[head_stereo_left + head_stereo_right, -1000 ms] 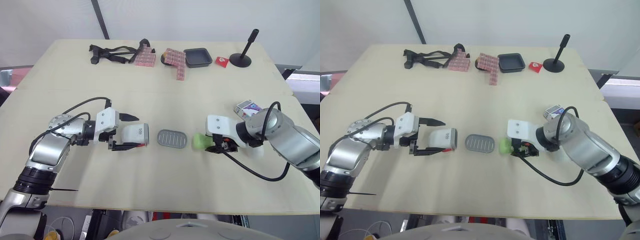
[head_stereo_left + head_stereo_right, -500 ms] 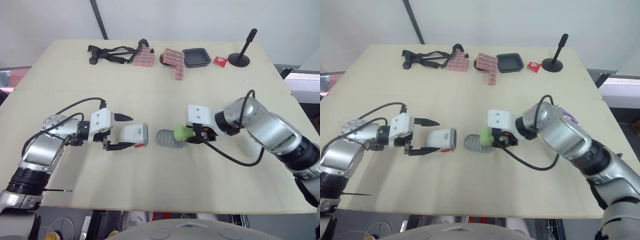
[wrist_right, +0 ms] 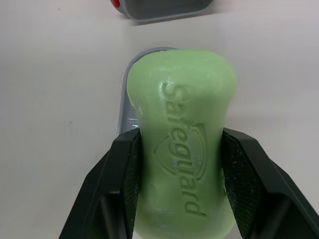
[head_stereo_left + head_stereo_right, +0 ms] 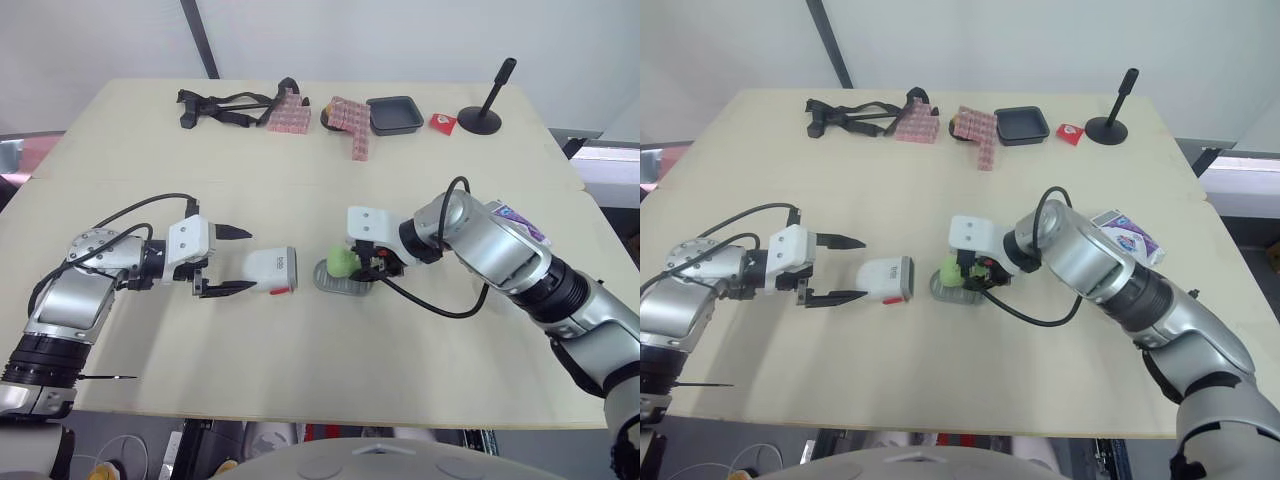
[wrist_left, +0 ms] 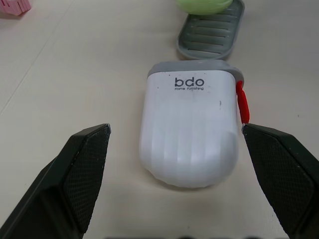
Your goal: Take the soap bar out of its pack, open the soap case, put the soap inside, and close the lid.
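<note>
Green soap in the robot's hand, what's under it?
The gray ribbed tray lies under the green soap, which the right gripper holds. The soap covers part of the tray, so whether they touch cannot be seen.

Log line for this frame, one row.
left gripper: open, fingers astride white lid | right gripper: shut on soap bar, over grey tray | case: open

The white lid [image 5: 189, 129] lies between the left hand's [image 5: 175, 128] spread fingers [image 5: 82, 169], grey tray [image 5: 212, 37] and soap [image 5: 202, 5] beyond.
</note>
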